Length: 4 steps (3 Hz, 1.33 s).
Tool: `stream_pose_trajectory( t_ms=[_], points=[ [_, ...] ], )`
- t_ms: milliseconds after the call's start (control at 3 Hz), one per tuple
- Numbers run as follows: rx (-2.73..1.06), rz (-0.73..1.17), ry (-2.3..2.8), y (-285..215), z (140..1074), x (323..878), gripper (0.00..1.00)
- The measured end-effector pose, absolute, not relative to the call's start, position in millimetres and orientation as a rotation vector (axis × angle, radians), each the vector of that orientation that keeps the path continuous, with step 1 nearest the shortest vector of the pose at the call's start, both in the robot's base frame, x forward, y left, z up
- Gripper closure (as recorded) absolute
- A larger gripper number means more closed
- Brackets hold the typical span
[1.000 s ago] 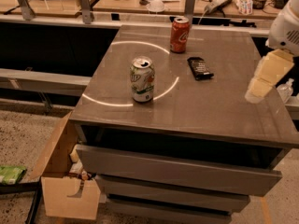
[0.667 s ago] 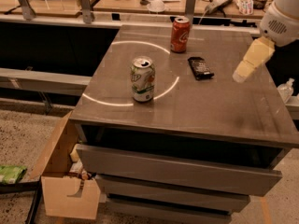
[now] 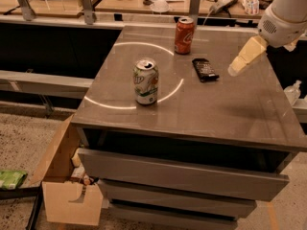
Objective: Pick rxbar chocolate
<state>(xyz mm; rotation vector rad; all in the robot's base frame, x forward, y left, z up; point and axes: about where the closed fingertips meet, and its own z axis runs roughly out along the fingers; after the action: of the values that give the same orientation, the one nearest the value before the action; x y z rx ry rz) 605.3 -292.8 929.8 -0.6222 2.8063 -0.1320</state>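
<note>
Shifted left and toward the bar since a second ago: gripper, now hovering just right of it, over the table. All else unmoved. Fingers spread.

Green can upright toward the front left, well apart from the work; no concern. Red can upright at the back, near the bar's far left corner; worth keeping the approach clear of it. Bar lying flat between the red can and the gripper, black, long side running roughly front to back, slightly skewed.

Best done by centring above the bar, turning to span its short width, descending straight, and closing low against the tabletop. Thin and flat, so probably easy to slide or miss; go slowly.
</note>
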Motion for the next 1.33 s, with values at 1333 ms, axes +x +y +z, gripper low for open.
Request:
stream_pose_trajectory(
  t_ms=[1333],
  points=[
    [-0.287,-0.025,2.971,-238,855,709,0.00]
  ],
)
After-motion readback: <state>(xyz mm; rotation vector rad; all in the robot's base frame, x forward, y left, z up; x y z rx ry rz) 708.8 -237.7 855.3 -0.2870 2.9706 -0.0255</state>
